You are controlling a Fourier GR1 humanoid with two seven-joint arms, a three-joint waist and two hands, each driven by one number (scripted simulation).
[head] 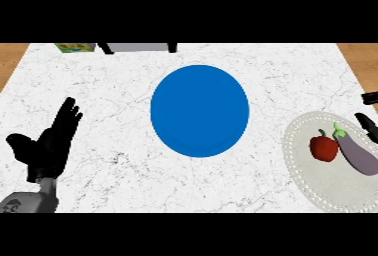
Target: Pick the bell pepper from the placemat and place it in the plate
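Left robot hand (pixel 50 142), head view: black, resting at the left side of the white marbled worktop (pixel 111 125), fingers straight and close together, pointing up and slightly right, thumb out to the left, holding nothing; its grey forearm (pixel 29 200) enters from the lower left corner. Right robot hand (pixel 367 125): only a few dark fingertips show at the right edge, above the far rim of the placemat; cannot tell whether they are spread or curled, and they touch neither vegetable as far as can be seen. Bell pepper (pixel 323 147): red, with a short green stem pointing up, lying on the round pale-grey placemat (pixel 310 180) at the right side of the worktop, roughly in the placemat's middle. Eggplant (pixel 356 152): purple with a green cap, lying just beside the pepper on its right, slanting toward the lower right, possibly touching the pepper. Plate (pixel 199 111): blue, plain, nothing on it, sitting at the centre of the worktop, well apart from the left hand and near the placemat's left rim but not touching it. Far edge: a green-and-yellow box (pixel 76 47) at upper left, and next to it a grey object on dark legs (pixel 138 47), both cut by the frame. Brown wooden floor (pixel 11 62) shows beyond the worktop corners.
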